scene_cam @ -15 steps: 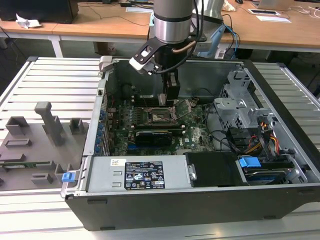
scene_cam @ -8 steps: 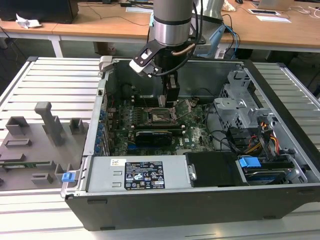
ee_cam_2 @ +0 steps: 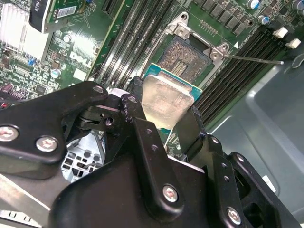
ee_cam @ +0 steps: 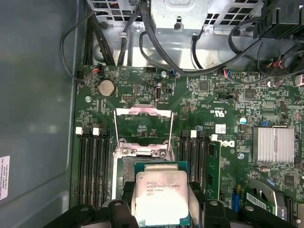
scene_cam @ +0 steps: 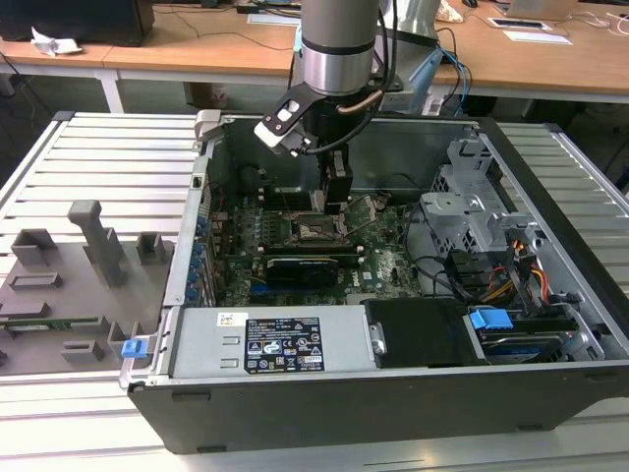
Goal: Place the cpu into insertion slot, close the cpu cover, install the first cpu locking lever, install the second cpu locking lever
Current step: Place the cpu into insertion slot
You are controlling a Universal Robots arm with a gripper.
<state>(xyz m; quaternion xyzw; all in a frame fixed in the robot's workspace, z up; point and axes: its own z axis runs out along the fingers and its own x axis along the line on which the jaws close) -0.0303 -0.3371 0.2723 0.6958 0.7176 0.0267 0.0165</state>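
Note:
My gripper (ee_cam: 161, 192) is shut on the cpu (ee_cam: 160, 195), a square chip with a dull silver top, clamped between the two black fingers (ee_cam: 124, 199). In the second wrist view the cpu (ee_cam_2: 166, 100) hangs tilted a little above the insertion slot (ee_cam_2: 184, 53), whose dark pin field lies bare inside a silver rim. The cpu cover (ee_cam: 142, 110), a thin metal frame with a window, stands swung open beyond the insertion slot (ee_cam: 124, 167). A thin lever rod (ee_cam_2: 251, 59) sticks out beside the socket. In the exterior view the gripper (scene_cam: 334, 192) reaches down into the open computer case over the insertion slot (scene_cam: 313, 230).
Long black memory slots (ee_cam: 92, 164) flank the socket on both sides. A long black card (scene_cam: 300, 265) lies just in front of it, and a power supply (scene_cam: 280, 344) at the case front. A grey drive cage (scene_cam: 472, 211) with cables stands at the exterior view's right.

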